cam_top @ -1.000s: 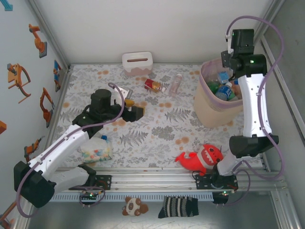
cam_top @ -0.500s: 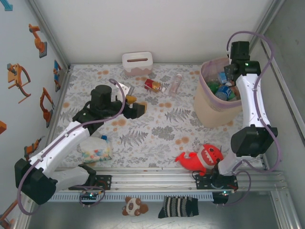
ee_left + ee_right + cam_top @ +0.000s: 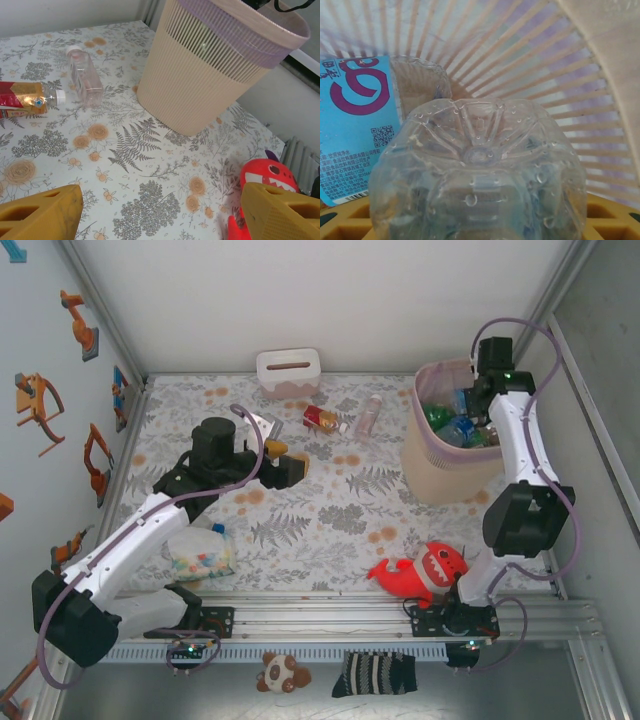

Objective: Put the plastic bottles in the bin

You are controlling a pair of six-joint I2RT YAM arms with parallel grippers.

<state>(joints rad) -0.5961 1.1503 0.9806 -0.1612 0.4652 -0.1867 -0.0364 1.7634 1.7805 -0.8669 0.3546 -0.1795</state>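
Overhead, the right gripper [image 3: 480, 398] reaches down inside the bin [image 3: 440, 475], which stands at the far right of the table [image 3: 330, 510] with several plastic bottles [image 3: 455, 428] heaped in it. Two more lie on their sides on the floral surface: a red-labelled bottle [image 3: 322, 419] and a pinkish bottle [image 3: 369, 415]. They lie near each other and apart from the left gripper [image 3: 288, 469], which hovers short of them.

From the left wrist, the yellow fingers [image 3: 40, 212] stand spread with nothing between them. The bin is a ribbed, tapered cream basket with a pink liner [image 3: 240, 35] folded over its rim. It looks tall and light, so it could tip or slide if an arm catches the rim or liner. The red-labelled bottle is a smooth cylinder and may roll away from a closing grip.

From the right wrist, the jaws pinch a clear bottle [image 3: 477, 165], its petal-moulded, droplet-beaded base facing the camera. It sits beside a blue-labelled bottle [image 3: 350, 130] against the slatted wall. Thin wet plastic may slip or crumple, but let go here it would probably land inside.
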